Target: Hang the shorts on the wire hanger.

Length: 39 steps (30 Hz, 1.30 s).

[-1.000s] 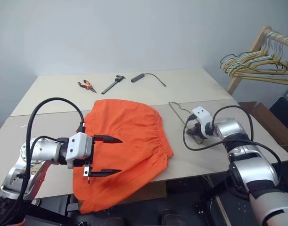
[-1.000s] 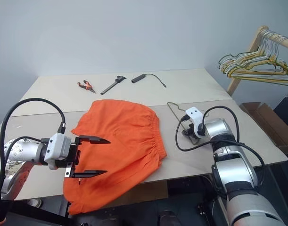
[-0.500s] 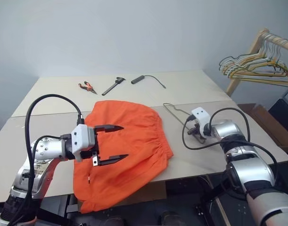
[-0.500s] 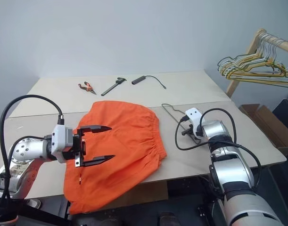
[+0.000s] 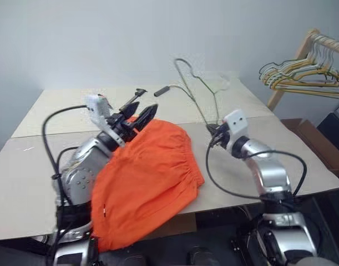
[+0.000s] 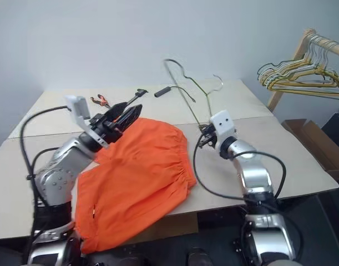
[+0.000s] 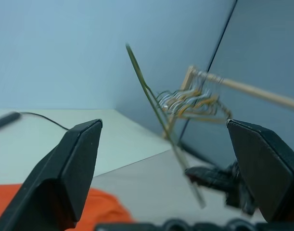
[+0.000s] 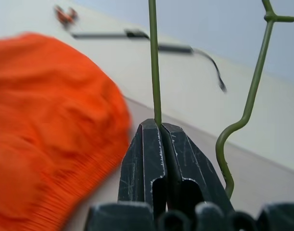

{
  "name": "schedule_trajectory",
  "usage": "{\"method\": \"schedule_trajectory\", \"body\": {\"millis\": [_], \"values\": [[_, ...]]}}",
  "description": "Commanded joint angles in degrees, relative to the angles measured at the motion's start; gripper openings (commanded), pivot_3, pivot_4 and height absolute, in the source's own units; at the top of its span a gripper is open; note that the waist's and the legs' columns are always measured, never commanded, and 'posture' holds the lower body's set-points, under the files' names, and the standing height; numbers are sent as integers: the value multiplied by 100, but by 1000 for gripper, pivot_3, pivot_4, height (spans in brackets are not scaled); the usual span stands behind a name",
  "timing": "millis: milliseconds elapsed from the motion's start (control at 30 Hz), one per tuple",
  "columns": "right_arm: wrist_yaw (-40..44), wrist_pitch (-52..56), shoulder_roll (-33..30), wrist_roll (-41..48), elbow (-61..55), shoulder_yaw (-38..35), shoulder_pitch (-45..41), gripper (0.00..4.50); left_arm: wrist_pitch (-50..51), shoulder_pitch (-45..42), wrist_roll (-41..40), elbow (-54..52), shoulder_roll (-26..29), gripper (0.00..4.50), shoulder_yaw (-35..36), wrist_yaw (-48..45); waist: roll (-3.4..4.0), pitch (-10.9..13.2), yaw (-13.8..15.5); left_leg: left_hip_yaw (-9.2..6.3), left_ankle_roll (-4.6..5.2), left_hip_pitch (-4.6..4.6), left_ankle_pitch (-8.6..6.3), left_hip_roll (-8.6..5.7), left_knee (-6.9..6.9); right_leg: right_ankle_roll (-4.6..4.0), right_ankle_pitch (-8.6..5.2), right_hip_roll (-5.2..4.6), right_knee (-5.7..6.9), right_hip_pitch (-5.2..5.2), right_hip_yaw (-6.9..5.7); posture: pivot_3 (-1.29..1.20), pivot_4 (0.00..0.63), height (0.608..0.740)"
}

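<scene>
The bright orange shorts [image 5: 144, 169] lie spread on the table [image 5: 30, 172], one end hanging over the near edge. My right gripper [image 8: 161, 127] is shut on a lower wire of the thin grey-olive wire hanger [image 5: 198, 97] and holds it upright above the table, right of the shorts, hook pointing right. In the head views this gripper [image 6: 204, 137] sits just beyond the waistband side. My left gripper [image 5: 142, 112] is raised over the far left part of the shorts, fingers [image 7: 74, 163] wide open with nothing between them, pointing towards the hanger [image 7: 154, 113].
Orange-handled pliers [image 6: 101, 100], a black hand tool [image 6: 135, 95] and a black stick with a cable [image 6: 163, 91] lie at the table's far side. A wooden rack with several hangers [image 5: 302, 72] stands at the right, above a cardboard box [image 5: 319, 147].
My right gripper has shut on the hanger and lifted it off the table to stand upright. My left gripper has risen, rolled and swung forward over the shorts.
</scene>
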Motion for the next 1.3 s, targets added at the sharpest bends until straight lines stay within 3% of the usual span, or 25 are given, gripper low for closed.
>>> {"method": "schedule_trajectory", "body": {"millis": [33,333,467,800,1000,1100,1300], "values": [[12,-480,50,-106,-814,337,69,15,125,-329,-319,16,-281,4500,153,600,0,0,14,0,0,0,0,-4,1,1,1,0,0,0,1,30,0,740],[-121,-880,70,-464,-1136,797,209,15,40,-518,-580,214,-571,4500,279,976,-1,1,39,-4,0,1,1,-16,3,1,1,-2,-9,8,-3,25,0,740],[-167,-893,64,-546,-1077,862,222,0,-15,-550,-648,232,-659,3615,320,1037,-2,1,39,-4,0,1,2,-17,3,0,0,-2,-10,10,-4,25,0,740],[-125,-872,72,-564,-1140,906,321,0,-150,-514,-338,236,-681,191,117,1044,-2,1,40,-5,0,1,2,-19,3,0,0,-2,-12,11,-5,23,0,740],[-137,-936,47,-664,-1133,943,318,0,-412,-422,-29,189,-673,56,-90,811,-3,2,35,-4,0,0,2,-20,3,0,0,-2,-14,12,-4,21,0,740],[-160,-1053,21,-738,-1116,958,320,738,-627,-305,208,-38,-562,0,-297,489,-2,2,29,-4,0,0,2,-20,3,0,0,-2,-15,11,-5,26,0,740],[332,-1126,-233,-189,-1280,654,333,2800,-1052,-252,239,-2,-284,0,-54,-89,-3,2,36,-2,0,0,2,-20,3,0,0,-2,-15,12,-6,34,0,740]]}}
